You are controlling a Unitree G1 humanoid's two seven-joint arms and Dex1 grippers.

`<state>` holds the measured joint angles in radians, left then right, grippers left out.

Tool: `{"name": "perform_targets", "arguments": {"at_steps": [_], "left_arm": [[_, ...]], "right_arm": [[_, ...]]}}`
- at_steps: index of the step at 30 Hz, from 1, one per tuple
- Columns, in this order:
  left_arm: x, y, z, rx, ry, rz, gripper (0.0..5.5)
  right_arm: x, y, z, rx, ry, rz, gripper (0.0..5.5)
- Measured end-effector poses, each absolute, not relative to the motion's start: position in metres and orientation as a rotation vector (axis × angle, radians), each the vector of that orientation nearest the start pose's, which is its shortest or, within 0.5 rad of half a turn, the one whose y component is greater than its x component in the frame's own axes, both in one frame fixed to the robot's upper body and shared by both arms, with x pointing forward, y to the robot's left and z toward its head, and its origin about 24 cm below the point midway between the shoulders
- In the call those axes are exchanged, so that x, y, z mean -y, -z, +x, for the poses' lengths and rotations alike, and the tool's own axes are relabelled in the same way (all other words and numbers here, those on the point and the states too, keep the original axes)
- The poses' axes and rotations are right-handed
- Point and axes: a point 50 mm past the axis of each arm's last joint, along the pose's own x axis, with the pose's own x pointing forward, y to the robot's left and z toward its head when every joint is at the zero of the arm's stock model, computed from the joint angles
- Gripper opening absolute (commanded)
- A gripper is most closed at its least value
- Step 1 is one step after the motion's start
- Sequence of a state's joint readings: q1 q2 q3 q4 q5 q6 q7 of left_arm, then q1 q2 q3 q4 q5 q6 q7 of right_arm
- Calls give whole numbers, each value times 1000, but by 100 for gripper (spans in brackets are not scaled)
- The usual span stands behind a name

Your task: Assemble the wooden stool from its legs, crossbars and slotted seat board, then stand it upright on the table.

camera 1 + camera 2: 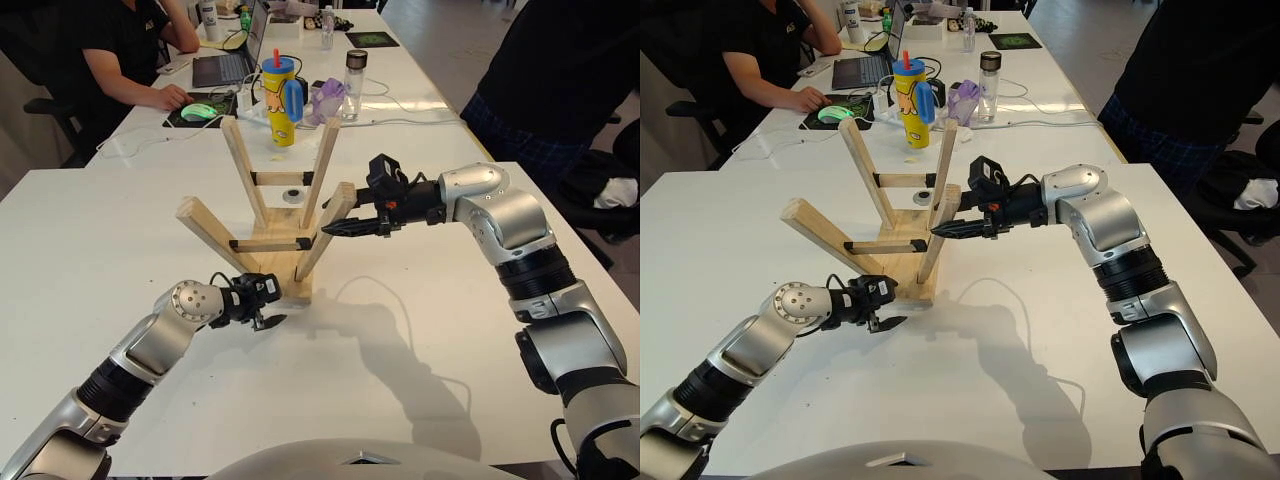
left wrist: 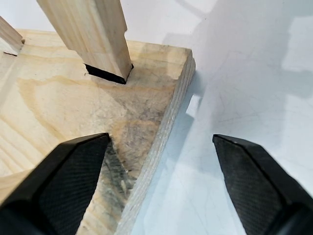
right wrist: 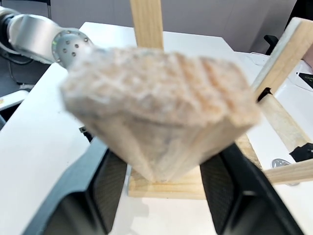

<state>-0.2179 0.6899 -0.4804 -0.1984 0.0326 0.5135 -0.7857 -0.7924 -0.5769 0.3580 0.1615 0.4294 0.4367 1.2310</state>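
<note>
Nearest, the left gripper (image 1: 264, 320) is held low over the white desk (image 1: 430, 340) at the front edge of the seat board (image 2: 73, 112), its fingers (image 2: 73, 171) spread wide, one above the wood and the other above the bare desk. The stool (image 1: 275, 240) is seen upside down beyond it, the seat board laid flat on the desk and four legs pointing up, joined by crossbars (image 1: 268, 243). The upper end of the near right leg (image 3: 161, 103) is clamped between the fingers of the right gripper (image 1: 332, 228). Farther back, a yellow cup (image 1: 281, 100) and a bottle (image 1: 355, 85) are stood on another desk.
</note>
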Motion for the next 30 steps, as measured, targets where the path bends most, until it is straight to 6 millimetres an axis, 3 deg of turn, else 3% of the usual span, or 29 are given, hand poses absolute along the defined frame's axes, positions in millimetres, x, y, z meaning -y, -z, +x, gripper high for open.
{"name": "perform_targets", "arguments": {"at_steps": [7, 14, 21, 30], "left_arm": [[-152, -50, 242, -550, 1048, 699, 390], [-160, -49, 248, -569, 1002, 722, 390], [-161, -49, 249, -570, 988, 723, 390], [-162, -50, 250, -562, 981, 719, 390]], "right_arm": [[111, -177, 310, -177, -1502, -370, 205], [95, -175, 326, -230, -1481, -310, 205], [91, -177, 333, -259, -1500, -340, 205], [85, -182, 327, -219, -1530, -421, 205]]}}
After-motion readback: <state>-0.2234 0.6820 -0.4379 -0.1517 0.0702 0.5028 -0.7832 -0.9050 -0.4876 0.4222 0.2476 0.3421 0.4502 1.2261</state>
